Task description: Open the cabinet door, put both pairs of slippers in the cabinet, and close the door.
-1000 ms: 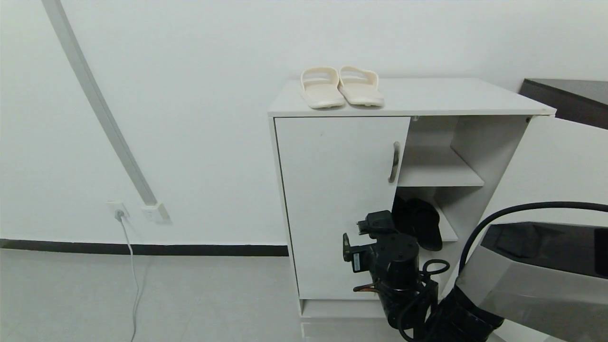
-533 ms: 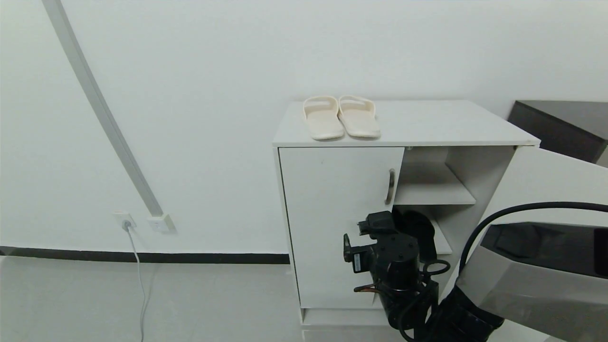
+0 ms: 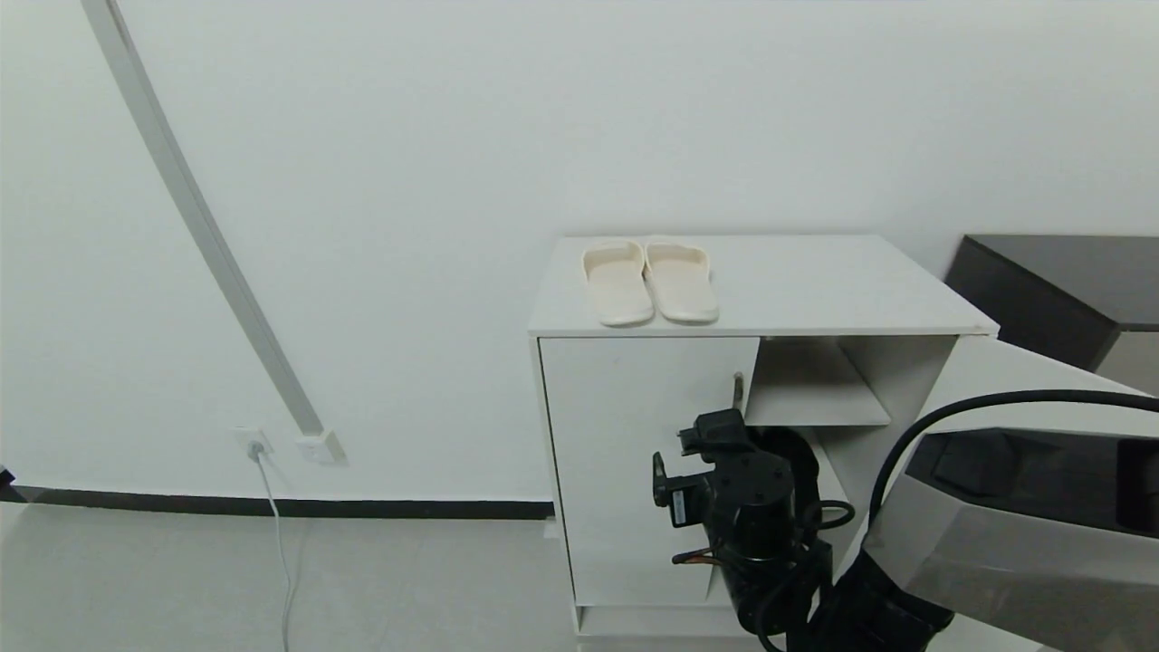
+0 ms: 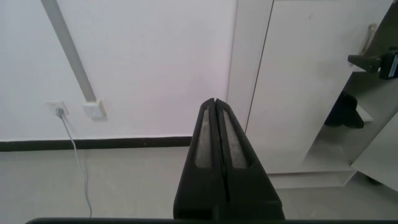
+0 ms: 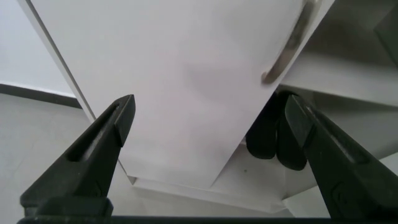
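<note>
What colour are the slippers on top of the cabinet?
Cream slippers, best in the head view.

1. You have 1 cabinet (image 3: 797,285), fitted with 1 shut door (image 3: 634,462) and 1 open door (image 3: 1014,371).
2. On top of the cabinet you'll count 2 cream slippers (image 3: 679,285).
3. Inside the cabinet, 2 black slippers (image 5: 264,134).
4. Left of the cabinet, 2 wall sockets (image 3: 319,446).

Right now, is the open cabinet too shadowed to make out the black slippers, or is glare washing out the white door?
Right wrist view: black slippers sit in shade below the shelf, outlines readable; closed white cabinet door evenly lit, no glare. Left wrist view: same dark silhouettes.
</note>
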Tool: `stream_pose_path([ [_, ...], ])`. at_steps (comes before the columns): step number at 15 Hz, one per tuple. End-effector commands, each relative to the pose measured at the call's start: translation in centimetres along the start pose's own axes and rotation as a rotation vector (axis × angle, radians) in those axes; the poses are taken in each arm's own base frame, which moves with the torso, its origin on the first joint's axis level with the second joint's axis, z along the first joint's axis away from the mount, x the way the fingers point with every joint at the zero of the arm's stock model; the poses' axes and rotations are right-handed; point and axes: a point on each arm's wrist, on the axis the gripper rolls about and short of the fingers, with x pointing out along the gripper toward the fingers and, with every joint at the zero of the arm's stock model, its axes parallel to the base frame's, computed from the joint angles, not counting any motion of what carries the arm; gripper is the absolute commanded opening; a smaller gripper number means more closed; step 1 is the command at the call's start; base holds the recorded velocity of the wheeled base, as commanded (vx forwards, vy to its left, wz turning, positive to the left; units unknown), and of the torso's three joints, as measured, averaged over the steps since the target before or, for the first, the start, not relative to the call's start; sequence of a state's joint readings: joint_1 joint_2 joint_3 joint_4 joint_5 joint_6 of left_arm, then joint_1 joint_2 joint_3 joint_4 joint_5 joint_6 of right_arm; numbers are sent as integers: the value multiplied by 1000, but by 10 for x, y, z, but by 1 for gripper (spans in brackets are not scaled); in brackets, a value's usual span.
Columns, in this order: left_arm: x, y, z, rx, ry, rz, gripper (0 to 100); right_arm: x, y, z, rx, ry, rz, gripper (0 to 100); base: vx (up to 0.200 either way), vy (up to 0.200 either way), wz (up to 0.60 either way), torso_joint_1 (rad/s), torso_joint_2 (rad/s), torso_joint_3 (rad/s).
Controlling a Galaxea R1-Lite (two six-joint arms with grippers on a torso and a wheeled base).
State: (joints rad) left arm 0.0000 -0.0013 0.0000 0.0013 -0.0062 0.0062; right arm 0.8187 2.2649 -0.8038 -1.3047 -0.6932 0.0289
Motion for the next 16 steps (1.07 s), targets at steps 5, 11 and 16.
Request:
stream_pose_path([
  [5, 0, 0, 0, 0, 2, -2, 0, -1, 2, -5, -6, 10, 6, 100, 0, 0, 0, 237, -568, -322],
  [11, 0, 0, 0, 0, 2, 0, 0, -4, 0, -8, -9, 15, 9, 100, 0, 0, 0, 230, -515, -280],
  [16, 0, 0, 0, 5, 2, -2, 0, -4, -1, -16, -29, -18, 49, 100, 0, 0, 0, 64, -143, -78],
])
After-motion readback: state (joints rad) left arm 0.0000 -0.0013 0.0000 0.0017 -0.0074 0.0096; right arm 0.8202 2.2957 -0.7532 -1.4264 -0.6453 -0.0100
